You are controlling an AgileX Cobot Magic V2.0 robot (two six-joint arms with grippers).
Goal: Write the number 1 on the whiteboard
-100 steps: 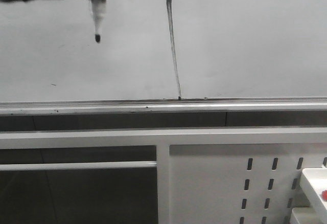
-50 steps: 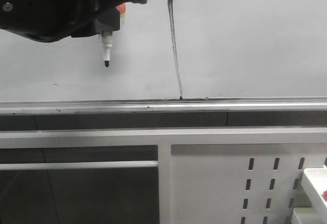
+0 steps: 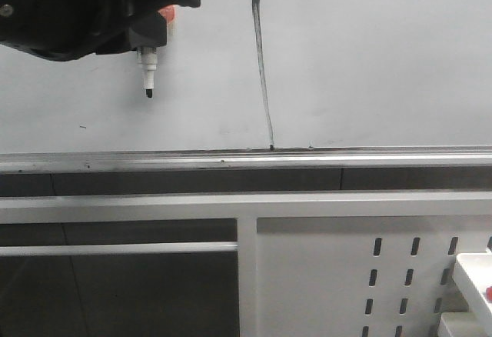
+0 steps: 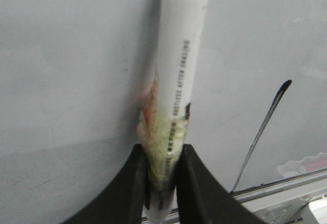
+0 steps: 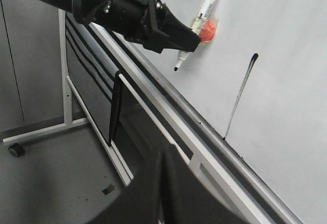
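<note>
Pinching a marker (image 4: 176, 101) between my left fingers (image 4: 134, 183), I hold its tip (image 3: 149, 91) just off the whiteboard (image 3: 384, 60), above the silver rail (image 3: 246, 160). My right fingers (image 5: 162, 183) are pressed together. Rightward stands the number 1 (image 3: 262, 68). Since half a second ago, the tip has risen and drifted left.

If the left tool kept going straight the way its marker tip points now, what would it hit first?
Probably the silver rail of the whiteboard; the left tool points its marker down, left of the number 1. Depth is unclear.
</note>
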